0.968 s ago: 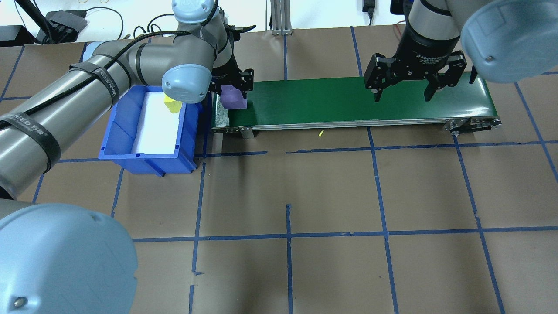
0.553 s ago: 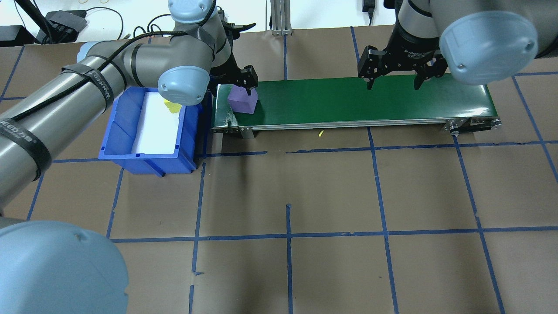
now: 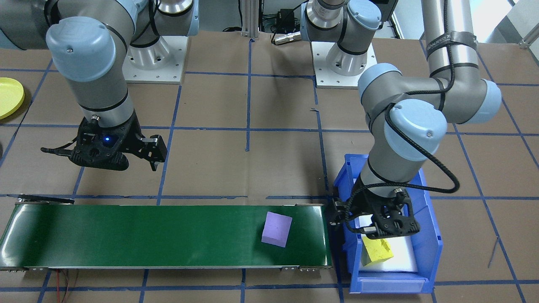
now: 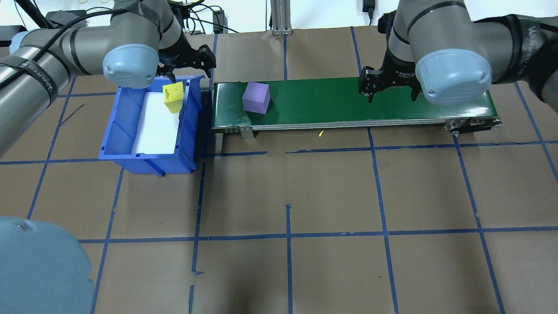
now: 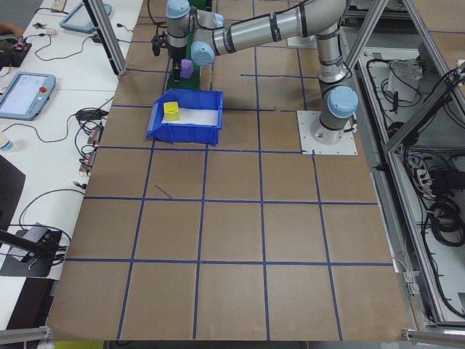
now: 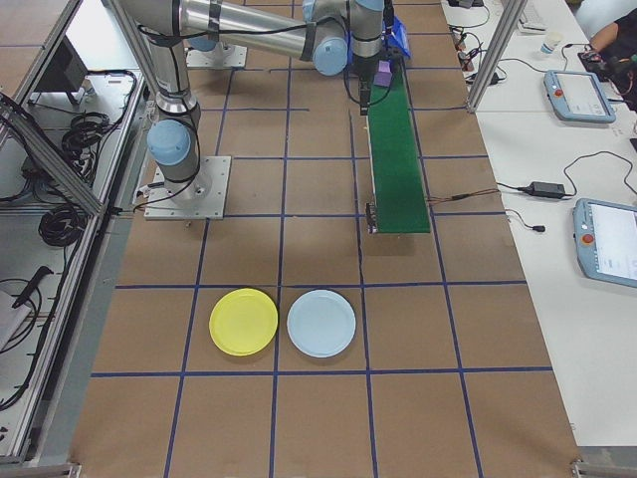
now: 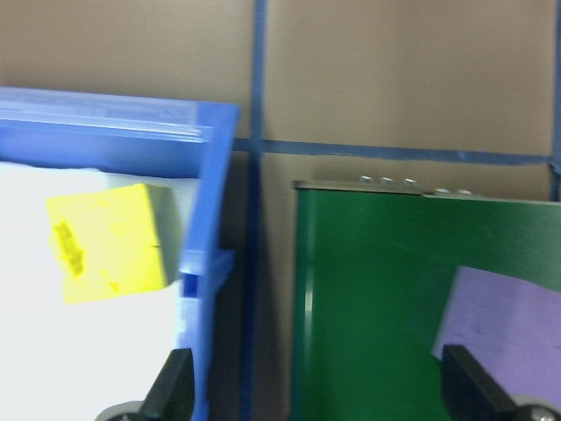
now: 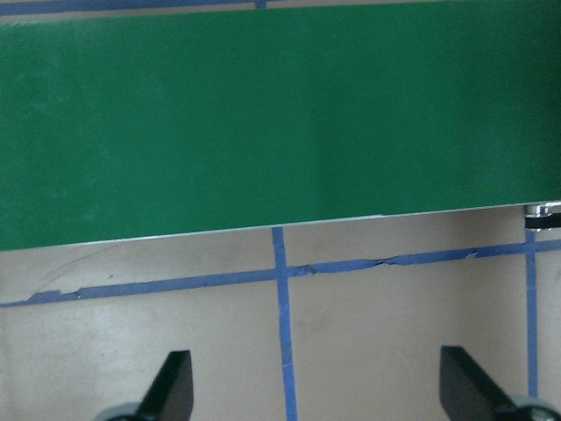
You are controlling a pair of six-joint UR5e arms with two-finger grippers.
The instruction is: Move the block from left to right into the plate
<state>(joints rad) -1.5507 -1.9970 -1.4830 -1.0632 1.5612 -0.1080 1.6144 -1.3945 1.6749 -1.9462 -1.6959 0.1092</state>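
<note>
Left arm strap (image 4: 38,76): you can read white letters close to "WANJEED" on the black band.
Right arm strap (image 4: 532,32): you see white lettering, only partly legible.
Yellow block (image 7: 110,241): dark marks, too blurred for you to read.

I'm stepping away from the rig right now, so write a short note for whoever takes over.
Left gripper: open, empty, over the far end of the blue bin.
Right gripper: open, empty, above the table beside the conveyor belt toward its right end.
Purple block: lying free on the belt near its left end, touched by neither gripper.
Yellow block: in the bin.
Yellow plate: bare on the table beyond the belt's right end, beside a pale blue plate.
Done: purple block is on the belt.
Left: right gripper has to pick it up and place it in the yellow plate.
</note>
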